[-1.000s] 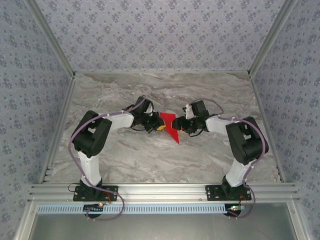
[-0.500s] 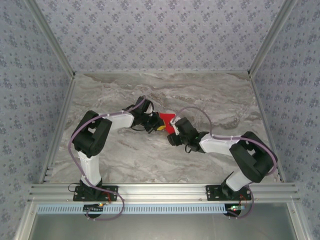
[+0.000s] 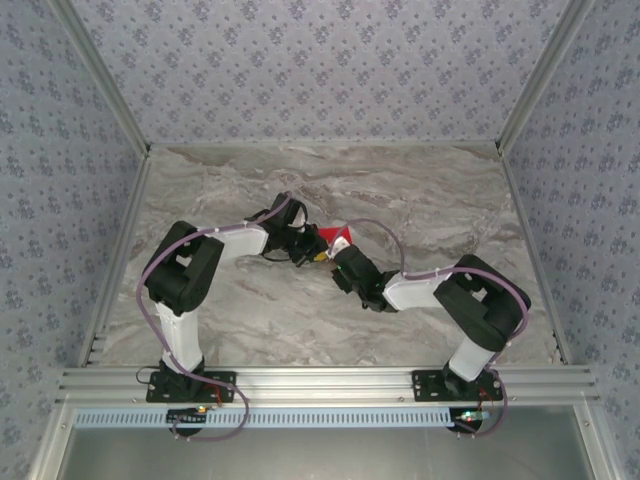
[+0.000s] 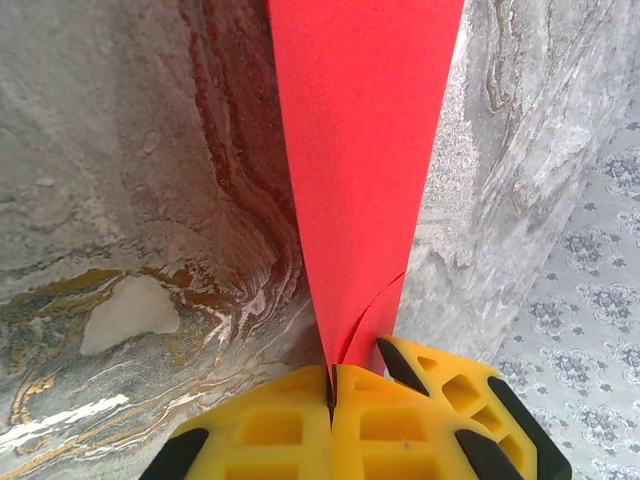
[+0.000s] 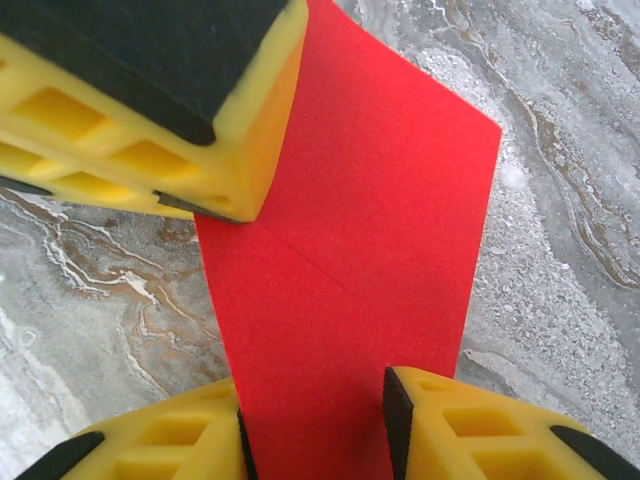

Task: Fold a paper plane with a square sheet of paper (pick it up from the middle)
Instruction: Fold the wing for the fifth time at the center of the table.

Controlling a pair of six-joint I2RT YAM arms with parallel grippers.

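The left fingers (image 4: 270, 430) are pressing together, clamping the narrow end of the folded red paper (image 4: 360, 150) over the middle of the marble bench (image 3: 420, 190). The right fingers (image 5: 470, 430) are standing apart, straddling the paper's other end.

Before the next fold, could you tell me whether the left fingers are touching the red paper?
Touching: the left wrist view shows the left fingers closed on the red paper's narrow tip.
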